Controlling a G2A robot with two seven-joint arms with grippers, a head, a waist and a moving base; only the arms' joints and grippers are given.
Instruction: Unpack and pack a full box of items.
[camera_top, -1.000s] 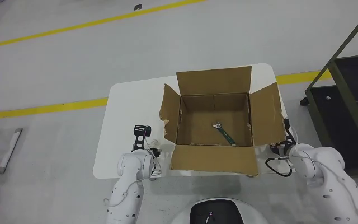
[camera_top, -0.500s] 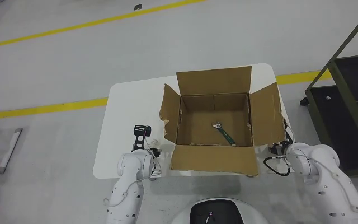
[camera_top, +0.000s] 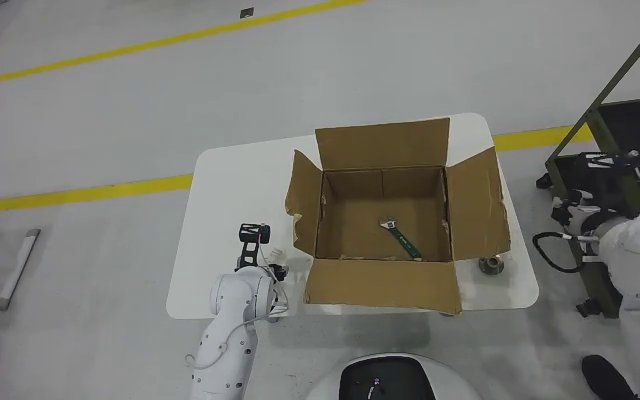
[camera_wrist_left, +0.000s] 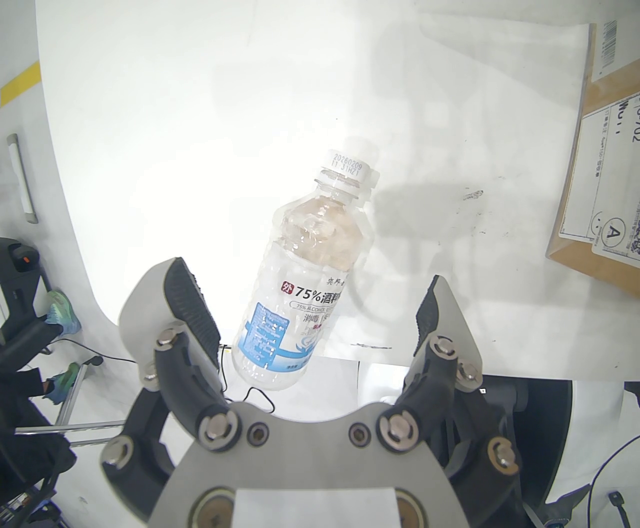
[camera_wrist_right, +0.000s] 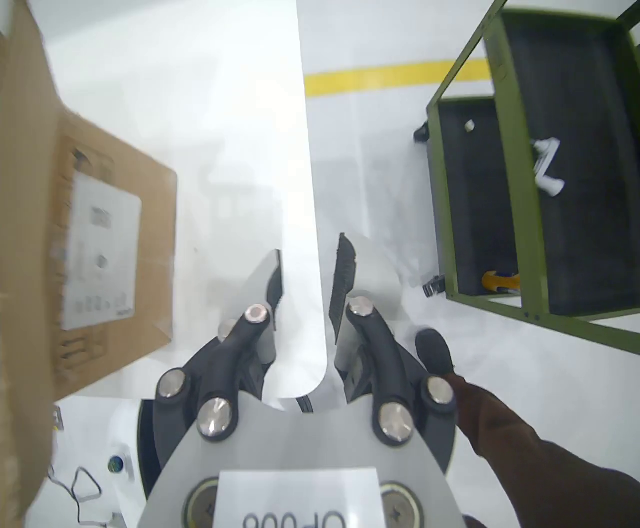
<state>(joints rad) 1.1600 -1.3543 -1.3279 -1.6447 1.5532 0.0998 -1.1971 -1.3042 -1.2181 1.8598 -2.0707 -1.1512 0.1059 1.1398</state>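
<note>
The brown cardboard box (camera_top: 385, 285), its four flaps folded out, sits on the white counter (camera_top: 240, 190). It holds one thing, a green-handled adjustable wrench (camera_top: 400, 238) lying on its floor. Your right tool (camera_wrist_right: 310, 260) was beside the box's right flap a second ago and has now swung past the counter's edge toward the green metal-framed cart (camera_wrist_right: 525, 240). Its fingers are only narrowly apart and hold nothing. A small grey round object (camera_top: 490, 265) lies on the counter where that tool was, likely just set down. Your left tool (camera_wrist_left: 310, 290) has not moved and is spread wide over a clear plastic bottle with a white cap (camera_wrist_left: 320, 235), which lies on the counter to the box's left. Unpacking looks nearly done, with the wrench still to come out.
</note>
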